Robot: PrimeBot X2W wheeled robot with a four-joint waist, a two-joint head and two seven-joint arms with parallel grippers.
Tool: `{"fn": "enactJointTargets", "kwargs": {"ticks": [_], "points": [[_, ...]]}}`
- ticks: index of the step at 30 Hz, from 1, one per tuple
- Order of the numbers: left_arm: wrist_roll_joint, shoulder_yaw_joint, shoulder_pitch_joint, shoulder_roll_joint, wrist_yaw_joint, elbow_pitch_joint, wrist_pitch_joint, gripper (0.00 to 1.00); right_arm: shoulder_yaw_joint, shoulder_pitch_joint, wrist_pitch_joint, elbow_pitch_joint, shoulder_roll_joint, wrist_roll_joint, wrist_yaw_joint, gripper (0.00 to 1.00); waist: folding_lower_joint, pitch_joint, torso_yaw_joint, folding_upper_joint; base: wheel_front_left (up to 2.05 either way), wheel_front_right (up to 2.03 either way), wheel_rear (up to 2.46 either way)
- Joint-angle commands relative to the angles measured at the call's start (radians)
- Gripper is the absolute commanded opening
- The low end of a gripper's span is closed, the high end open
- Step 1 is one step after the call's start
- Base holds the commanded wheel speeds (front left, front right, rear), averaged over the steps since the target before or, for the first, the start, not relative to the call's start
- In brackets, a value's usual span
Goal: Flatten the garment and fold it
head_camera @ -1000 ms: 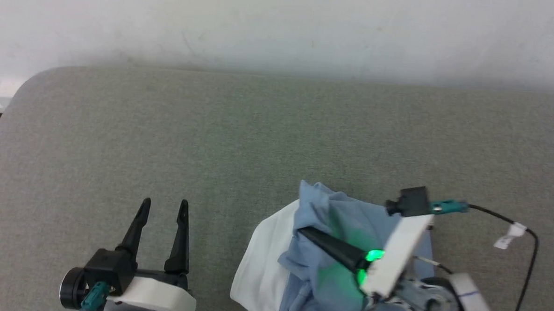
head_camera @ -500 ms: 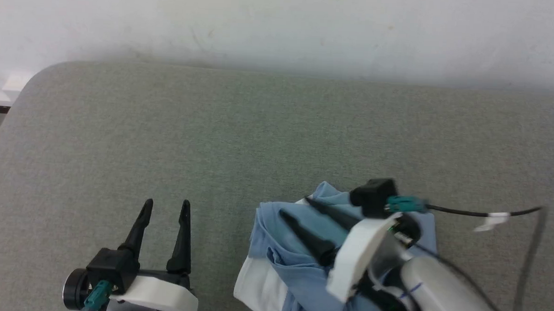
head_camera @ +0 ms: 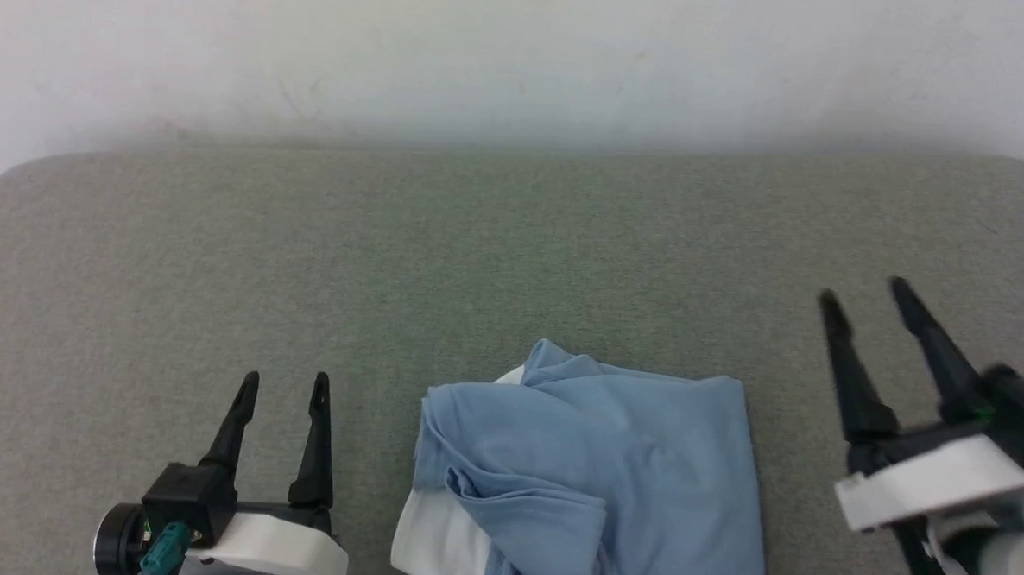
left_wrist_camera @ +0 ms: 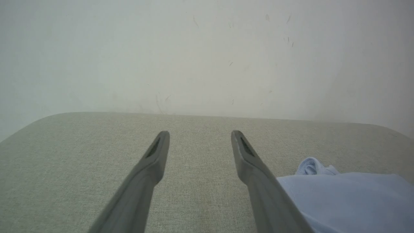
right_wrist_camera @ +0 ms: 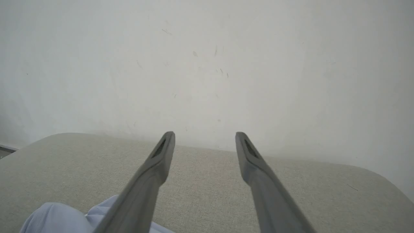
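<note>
The garment (head_camera: 608, 473), a light blue T-shirt with a white part at its lower left, lies folded into a rough rectangle on the grey padded table (head_camera: 392, 256), near the front edge. My left gripper (head_camera: 286, 383) is open at the lower left, a short way left of the shirt, empty. My right gripper (head_camera: 866, 294) is open at the right, clear of the shirt, empty. The left wrist view has the garment (left_wrist_camera: 349, 200) at the lower right beside the left gripper (left_wrist_camera: 200, 134). The right wrist view has the garment (right_wrist_camera: 58, 220) at the lower left beside the right gripper (right_wrist_camera: 204, 134).
A white wall (head_camera: 522, 55) rises behind the table's far edge. The table's rounded corners are at the far left and far right.
My right gripper has let go of the shirt, opened and swung away to the right. The shirt's top layer now lies flatter. The head camera has shifted too.
</note>
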Motion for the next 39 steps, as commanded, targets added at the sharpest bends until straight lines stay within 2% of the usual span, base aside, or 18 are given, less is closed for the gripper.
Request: {"fn": "enactJointTargets", "kwargs": {"ticks": [1,6,11,13,20,22,25,29,34,35,36,37,38,39], "points": [[0.01,0.007,0.01,0.007,0.006,-0.001,-0.005,1.0,-0.027,0.033,0.002,-0.026,0.017,-0.013,-0.001,1.0,0.0,-0.009,-0.017,0.0,0.0,0.0,0.0],[0.007,0.025,0.026,0.01,0.014,-0.004,-0.005,1.0,-0.152,0.138,0.064,-0.101,0.066,-0.012,-0.001,1.0,0.0,-0.019,-0.036,0.0,0.0,0.0,0.0],[0.002,0.034,0.026,0.008,0.017,-0.006,-0.005,1.0,-0.32,0.167,0.258,-0.048,0.063,0.075,-0.001,1.0,0.0,-0.018,-0.034,0.0,0.0,0.0,0.0],[0.002,0.035,0.024,0.006,0.018,-0.006,-0.005,1.0,-0.379,0.162,0.368,0.001,0.065,0.143,-0.001,1.0,0.0,-0.021,-0.026,0.0,0.0,0.0,0.0],[-0.012,0.038,0.023,-0.002,0.007,-0.013,-0.005,1.0,-0.529,0.087,0.834,0.254,0.117,0.532,-0.001,1.0,0.0,-0.028,0.023,0.0,0.0,0.0,0.0],[-0.012,0.038,0.025,-0.004,0.004,-0.012,-0.005,1.0,-0.533,0.055,0.904,0.304,0.128,0.594,-0.001,1.0,0.0,-0.029,0.036,0.0,0.0,0.0,0.0],[-0.01,0.037,0.026,-0.006,0.004,-0.012,-0.005,1.0,-0.492,0.016,0.948,0.356,0.139,0.651,-0.001,1.0,0.0,-0.025,0.054,0.0,0.0,0.0,0.0],[-0.008,0.03,0.02,-0.009,0.003,-0.009,-0.005,1.0,-0.423,-0.018,0.944,0.401,0.143,0.682,-0.001,1.0,0.0,-0.021,0.07,0.0,0.0,0.0,0.0],[-0.01,0.029,0.015,-0.012,-0.001,0.005,-0.005,1.0,-0.282,-0.053,0.923,0.508,0.145,0.708,-0.001,1.0,0.0,-0.029,0.087,0.0,0.0,0.0,0.0],[-0.01,0.029,0.015,-0.012,-0.002,0.007,-0.005,1.0,-0.259,-0.056,0.921,0.525,0.145,0.694,-0.001,0.84,0.0,-0.031,0.089,0.0,0.0,0.0,0.0],[-0.009,0.029,0.015,-0.012,-0.002,0.01,-0.005,1.0,-0.24,-0.059,0.916,0.538,0.145,0.682,-0.001,0.39,0.0,-0.035,0.091,0.0,0.0,0.0,0.0],[-0.009,0.03,0.015,-0.013,-0.002,0.011,-0.005,1.0,-0.222,-0.063,0.907,0.543,0.144,0.67,-0.001,0.04,0.0,-0.038,0.091,0.0,0.0,0.0,0.0],[-0.007,0.029,0.016,-0.013,-0.001,0.012,-0.005,1.0,-0.201,-0.067,0.899,0.54,0.141,0.66,-0.001,0.0,0.0,-0.043,0.091,0.0,0.0,0.0,0.0],[-0.006,0.029,0.018,-0.013,-0.001,0.013,-0.005,1.0,-0.18,-0.07,0.89,0.525,0.136,0.656,-0.001,0.0,0.0,-0.047,0.089,0.0,0.0,0.0,0.0]]}}
